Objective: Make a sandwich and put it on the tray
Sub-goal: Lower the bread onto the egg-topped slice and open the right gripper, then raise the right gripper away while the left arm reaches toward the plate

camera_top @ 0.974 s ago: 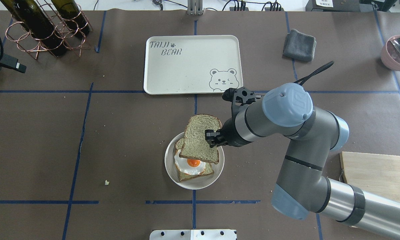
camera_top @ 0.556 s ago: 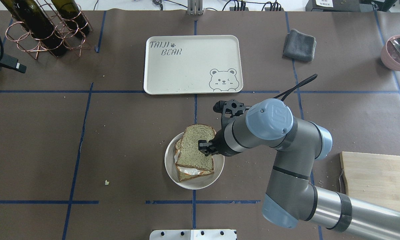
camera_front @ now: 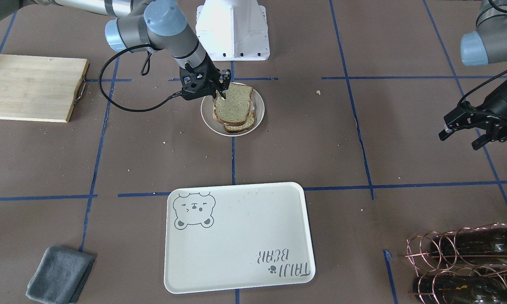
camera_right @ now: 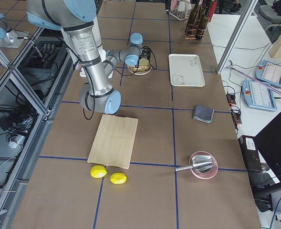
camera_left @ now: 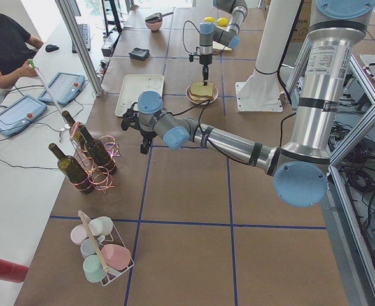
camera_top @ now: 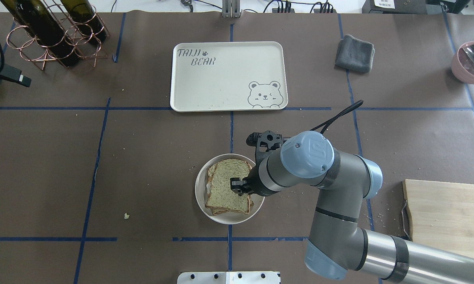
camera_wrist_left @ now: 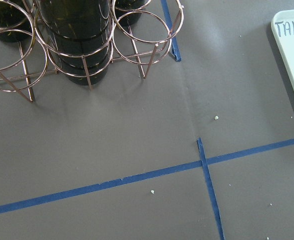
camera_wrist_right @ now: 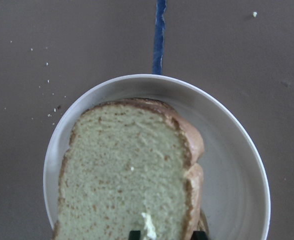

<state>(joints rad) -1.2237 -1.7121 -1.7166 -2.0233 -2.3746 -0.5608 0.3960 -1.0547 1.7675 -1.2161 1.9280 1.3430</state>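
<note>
Two bread slices make up the sandwich (camera_top: pixel 225 191), stacked on a small round white plate (camera_top: pixel 200 199) near the middle of the surface (camera_top: pixel 142 165). The top slice (camera_top: pixel 221 179) lies flat and almost squared over the lower one, whose crust peeks out along the edge nearest the robot. The right hand (camera_top: pixel 237 186) comes down at that slice's edge on the robot's right side, its fingers opening to let go of the bread. Beyond the plate, well apart from it and farther from the robot, sits the cream tray (camera_top: pixel 221 79) with its bear face and lettering. The left hand (camera_front: pixel 459 141) hangs far off on the robot's left, released, its fingers spread, near the copper bottle rack (camera_top: pixel 51 43). A grey cloth (camera_top: pixel 354 53) and a wooden cutting board (camera_top: pixel 446 209) lie on the robot's right side.
</note>
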